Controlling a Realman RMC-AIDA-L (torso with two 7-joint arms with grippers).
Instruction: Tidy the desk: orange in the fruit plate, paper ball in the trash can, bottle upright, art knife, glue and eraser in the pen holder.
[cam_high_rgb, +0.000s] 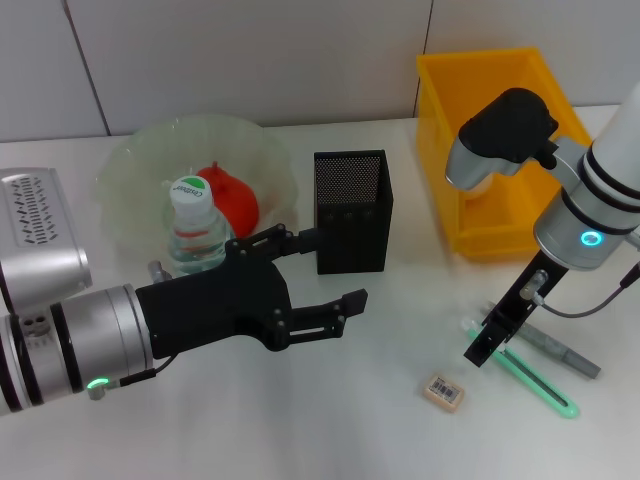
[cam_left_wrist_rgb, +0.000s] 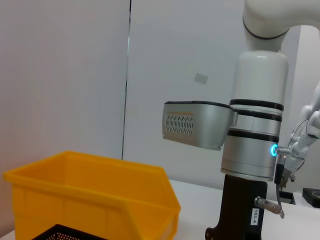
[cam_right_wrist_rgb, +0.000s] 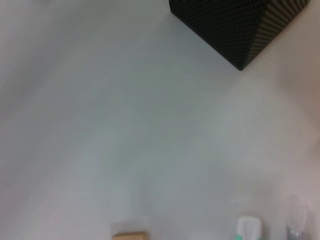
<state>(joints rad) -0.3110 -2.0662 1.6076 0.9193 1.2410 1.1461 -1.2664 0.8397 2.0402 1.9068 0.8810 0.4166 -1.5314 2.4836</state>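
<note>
Where the head view opens, we list a white tabletop (cam_high_rgb: 330, 420) carrying most items. Upper left of the frame: the fruit plate (cam_high_rgb: 135, 165), pale green, with the orange (cam_high_rgb: 232, 198) lying inside it. The bottle (cam_high_rgb: 195, 228) stands upright at the plate's near edge, cap upward. Centre frame: the pen holder (cam_high_rgb: 352, 210), black mesh, upright. Upper right: the trash can (cam_high_rgb: 480, 75), yellow-orange, partly covered by the right arm. Lower centre-right: the eraser (cam_high_rgb: 444, 391), flat on the tabletop, apart from everything else. Lower right: a green art knife (cam_high_rgb: 535, 382) and a grey pen-shaped item (cam_high_rgb: 560, 352), lying close together. We log the left tool (cam_high_rgb: 310, 280) at centre-left, raised well over the tabletop, just beside the bottle and the pen holder, its two black fingers spread wide and holding nothing. The right tool (cam_high_rgb: 490, 338) hangs at lower right, its tip at the end of the art knife; we cannot tell whether its fingers are parted or closed.

Left wrist view: we record the trash can (cam_left_wrist_rgb: 90, 200) at lower left, a corner of the pen holder (cam_left_wrist_rgb: 65, 234) at the bottom edge, and the right arm (cam_left_wrist_rgb: 255, 130) standing upright at right against a pale wall.

Right wrist view: we record the pen holder (cam_right_wrist_rgb: 235, 25) at upper right, bare tabletop (cam_right_wrist_rgb: 125, 125) across the middle, the eraser (cam_right_wrist_rgb: 129, 235) cut off at the bottom edge, and the art knife (cam_right_wrist_rgb: 248, 229) at lower right. No fingers show.
</note>
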